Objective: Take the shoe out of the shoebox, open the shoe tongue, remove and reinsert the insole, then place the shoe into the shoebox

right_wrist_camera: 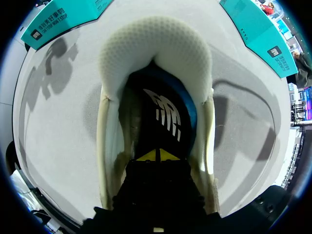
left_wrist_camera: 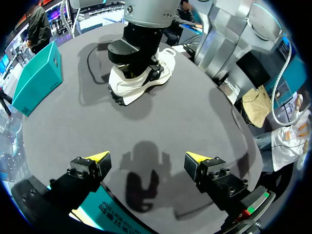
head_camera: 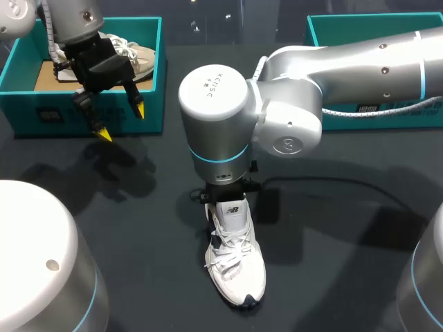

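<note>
Right gripper (right_wrist_camera: 157, 155) is lowered into the opening of the shoe (head_camera: 235, 266), its yellow tips pressed together just above the heel end of the insole (right_wrist_camera: 163, 114); whether the insole edge is nipped between them cannot be confirmed from the wrist view. Left gripper (head_camera: 122, 121) is held wide apart and grips nothing; it hovers over the front wall of the left shoebox (head_camera: 83, 114), well apart from the shoe.

The shoe is stood upright on the table (head_camera: 332, 228), near the middle, toe pointing toward the robot; removal from the box is therefore judged complete. The tongue (right_wrist_camera: 155, 53) is seen standing upright above the laces, its front with the logo exposed; the tongue-opening step is judged done.

The insole is seen lying flat inside the shoe, dark with a light emblem; it cannot be determined whether it is about to be lifted out or has already been seated again. Return of the shoe to the box is outstanding.

A second shoe (head_camera: 135, 52) is seen inside the left shoebox; a second teal box (head_camera: 332, 28) is placed at the far right of the table.
</note>
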Controlling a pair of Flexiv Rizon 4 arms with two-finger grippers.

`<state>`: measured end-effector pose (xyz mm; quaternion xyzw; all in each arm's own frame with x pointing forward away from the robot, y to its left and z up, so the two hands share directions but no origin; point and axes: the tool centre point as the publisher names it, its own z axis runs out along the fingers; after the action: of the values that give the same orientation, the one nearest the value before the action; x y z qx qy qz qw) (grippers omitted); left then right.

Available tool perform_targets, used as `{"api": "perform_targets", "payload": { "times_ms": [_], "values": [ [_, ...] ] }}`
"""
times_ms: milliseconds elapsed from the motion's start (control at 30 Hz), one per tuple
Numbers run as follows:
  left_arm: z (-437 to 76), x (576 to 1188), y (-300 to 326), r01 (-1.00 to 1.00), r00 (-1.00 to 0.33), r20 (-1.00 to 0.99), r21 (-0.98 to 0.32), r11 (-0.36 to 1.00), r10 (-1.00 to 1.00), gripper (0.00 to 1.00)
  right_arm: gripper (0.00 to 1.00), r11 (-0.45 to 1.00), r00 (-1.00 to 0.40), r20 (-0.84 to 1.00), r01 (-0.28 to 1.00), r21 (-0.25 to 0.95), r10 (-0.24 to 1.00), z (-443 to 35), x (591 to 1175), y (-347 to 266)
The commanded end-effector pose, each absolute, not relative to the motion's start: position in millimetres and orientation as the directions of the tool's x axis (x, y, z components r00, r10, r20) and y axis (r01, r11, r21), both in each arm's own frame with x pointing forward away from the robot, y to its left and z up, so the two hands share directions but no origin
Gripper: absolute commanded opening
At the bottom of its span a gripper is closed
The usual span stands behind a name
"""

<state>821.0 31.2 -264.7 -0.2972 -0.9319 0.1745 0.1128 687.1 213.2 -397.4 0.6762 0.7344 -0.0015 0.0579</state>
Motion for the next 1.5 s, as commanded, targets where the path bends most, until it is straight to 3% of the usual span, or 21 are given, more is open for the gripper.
{"api": "perform_targets", "payload": {
  "times_ms": [33,500,1500],
  "values": [
    [-264.3,821.0,31.5,0.516,-0.797,0.107,-0.39,0.763,0.594,1.0,0.0,0.1,-0.082,-0.194,0.992,0.082,0.978,-372.1,688.8,219.8],
    [-264.3,821.0,31.5,0.516,-0.797,0.107,-0.39,0.763,0.594,1.0,0.0,0.061,-0.038,-0.398,0.997,0.043,0.916,-345.3,699.5,206.5],
    [-264.3,821.0,31.5,0.516,-0.797,0.107,-0.39,0.763,0.594,1.0,0.0,-0.03,0.04,-0.448,0.999,0.029,0.893,-382.3,695.9,184.7]
  ]
}}
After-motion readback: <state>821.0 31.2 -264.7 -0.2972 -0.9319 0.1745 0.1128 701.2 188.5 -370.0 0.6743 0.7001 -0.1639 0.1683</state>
